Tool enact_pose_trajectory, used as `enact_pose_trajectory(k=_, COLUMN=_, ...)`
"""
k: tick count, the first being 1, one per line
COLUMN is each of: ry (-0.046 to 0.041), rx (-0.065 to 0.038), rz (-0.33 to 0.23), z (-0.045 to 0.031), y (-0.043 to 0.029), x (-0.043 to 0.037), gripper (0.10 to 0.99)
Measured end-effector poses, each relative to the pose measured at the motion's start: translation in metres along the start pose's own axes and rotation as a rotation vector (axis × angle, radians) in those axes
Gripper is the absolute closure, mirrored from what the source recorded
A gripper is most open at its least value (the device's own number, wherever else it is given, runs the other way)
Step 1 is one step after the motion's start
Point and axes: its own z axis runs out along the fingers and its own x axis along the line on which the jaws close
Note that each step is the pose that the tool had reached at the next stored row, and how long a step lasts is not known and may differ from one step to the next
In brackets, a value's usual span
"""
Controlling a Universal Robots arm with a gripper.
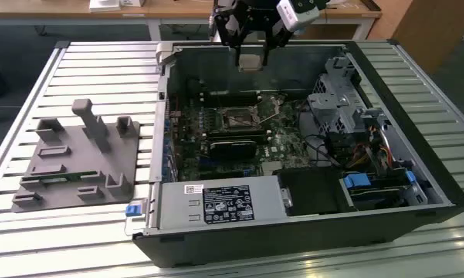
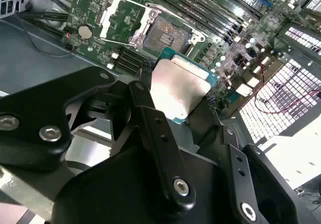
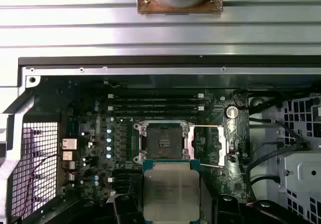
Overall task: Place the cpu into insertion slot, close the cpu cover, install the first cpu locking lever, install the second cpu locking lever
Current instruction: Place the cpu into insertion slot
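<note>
A lab or workshop: an opened computer case [image 1: 294,246] on a slatted metal table [image 1: 100,69], wooden desks [image 1: 178,8] behind.

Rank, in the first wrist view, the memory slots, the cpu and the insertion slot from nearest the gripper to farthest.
1. cpu: held in the gripper.
2. insertion slot: just beyond the cpu.
3. memory slots: beyond the slot, nearer the case wall.

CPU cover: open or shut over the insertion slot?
Open. In the first wrist view the cpu cover lies flipped beside the insertion slot, whose dark centre is bare; the cpu is held clear of it.
</note>
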Motion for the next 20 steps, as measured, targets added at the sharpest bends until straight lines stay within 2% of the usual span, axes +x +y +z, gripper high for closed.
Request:
enact_pose_trajectory(k=6, ry=-0.0013, rx=0.0, rz=0.013, z=0.0, y=0.0, x=-0.0001, gripper=0.545)
enact_pose_trajectory(k=20, ry=-0.0197, rx=0.0, rz=0.219, z=0.0005, y=-0.0001, x=0.0, gripper=0.545)
